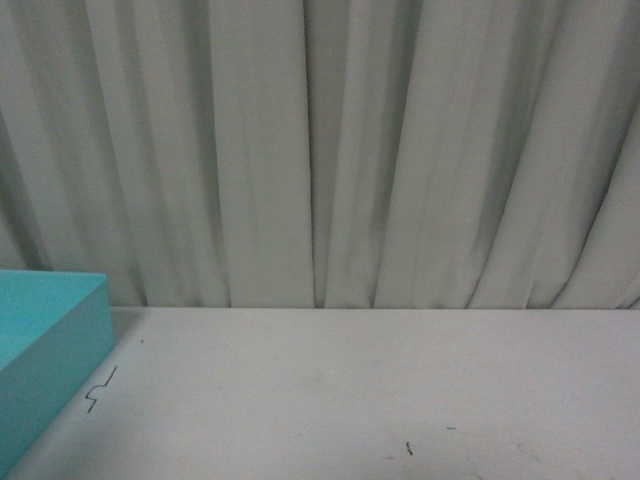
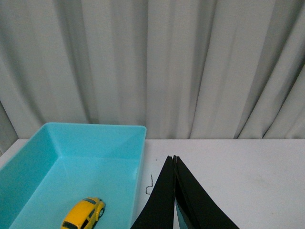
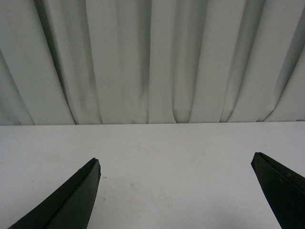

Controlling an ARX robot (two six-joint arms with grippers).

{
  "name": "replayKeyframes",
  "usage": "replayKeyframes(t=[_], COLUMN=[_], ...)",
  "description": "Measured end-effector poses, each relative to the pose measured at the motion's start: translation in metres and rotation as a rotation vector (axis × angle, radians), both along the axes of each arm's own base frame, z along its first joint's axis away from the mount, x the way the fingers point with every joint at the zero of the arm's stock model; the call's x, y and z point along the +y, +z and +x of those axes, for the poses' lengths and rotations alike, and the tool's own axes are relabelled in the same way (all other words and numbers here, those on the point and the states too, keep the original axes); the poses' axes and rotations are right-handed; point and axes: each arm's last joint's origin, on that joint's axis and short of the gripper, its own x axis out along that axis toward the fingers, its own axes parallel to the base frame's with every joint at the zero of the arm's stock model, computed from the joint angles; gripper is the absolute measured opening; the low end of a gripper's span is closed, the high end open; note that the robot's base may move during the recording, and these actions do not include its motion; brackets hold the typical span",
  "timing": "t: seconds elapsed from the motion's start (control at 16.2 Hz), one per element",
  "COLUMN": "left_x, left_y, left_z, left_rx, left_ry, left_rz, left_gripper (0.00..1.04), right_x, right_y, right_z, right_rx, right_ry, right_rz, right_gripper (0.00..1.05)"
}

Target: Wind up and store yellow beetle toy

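– Behind everything, a pale curtain; below it the white surface. What sits on that?

– On the robot's left, a teal bin, only its corner in the front view. No arm shows in that view.

– And the arms?

– Right pincer: spread wide, nothing between its tips, bare surface under it, no bin in its view. Left pincer: tips pressed together, pinching nothing, hanging over the surface just outside the bin's wall.

– So where's the beetle?

– Inside the bin, on its floor, wheels down, toward the near end, apart from the walls. The picture's edge clips one end, so I can't say which way the nose points.

– Its long axis?

– Slanted a little to the bin's long walls, one end tending toward the far wall.

– Which arm is nearer?

– The left, plainly; only the bin's wall lies between it and the beetle. The right looks well apart.

– Then the job?

– I'd judge it as good as stored. If another grasp is wanted, the left would have to open, cross the wall, and close across the beetle's short width.
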Motion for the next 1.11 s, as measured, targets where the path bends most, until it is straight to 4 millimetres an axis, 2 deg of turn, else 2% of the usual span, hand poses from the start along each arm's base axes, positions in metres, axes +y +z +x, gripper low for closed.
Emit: replayKeyframes(t=[0.8,1.11], left_x=[0.0,0.0], left_y=[-0.026,-0.025], left_z=[-0.035,-0.045], left_rx=[-0.008,-0.011], left_ry=[0.0,0.0], left_rz=[0.0,0.0], left_gripper=[0.02,0.02], right_x=[0.0,0.0], right_y=[0.0,0.0], right_z=[0.0,0.0], right_rx=[0.0,0.0], right_ry=[0.0,0.0], right_rz=[0.0,0.0], right_gripper=[0.98,0.98])
